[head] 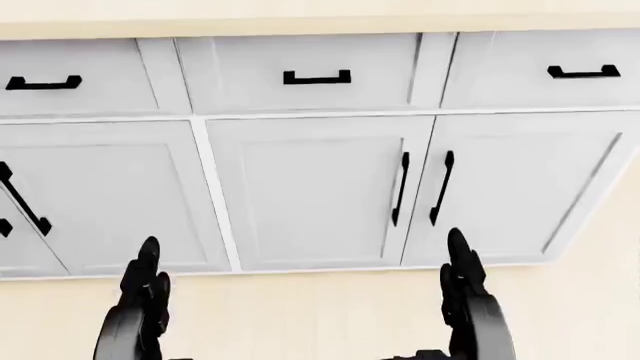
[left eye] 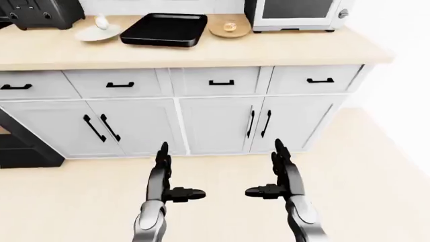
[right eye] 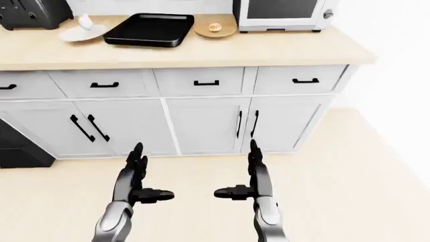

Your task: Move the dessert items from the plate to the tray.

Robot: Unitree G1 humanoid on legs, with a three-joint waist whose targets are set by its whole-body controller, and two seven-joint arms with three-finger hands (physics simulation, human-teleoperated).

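A black tray (left eye: pixel 165 29) lies on the light wooden counter (left eye: pixel 282 50) at the top of the left-eye view. Right of it is a round wooden plate (left eye: pixel 230 30) with a small orange-brown dessert (left eye: pixel 230 25) on it. Left of the tray, a white plate (left eye: pixel 97 34) carries a small white item (left eye: pixel 101 21). My left hand (left eye: pixel 180 174) and right hand (left eye: pixel 265 171) hang low over the floor, far below the counter. Both are open, fingers pointing up and thumbs turned inward, with nothing in them.
A microwave (left eye: pixel 296 14) stands on the counter right of the wooden plate, a black appliance (left eye: pixel 40 12) at the far left. Grey drawers and cabinet doors (left eye: pixel 222 126) with black handles fill the space below. A dark oven front (left eye: pixel 16 146) sits at the left; the counter ends at the right.
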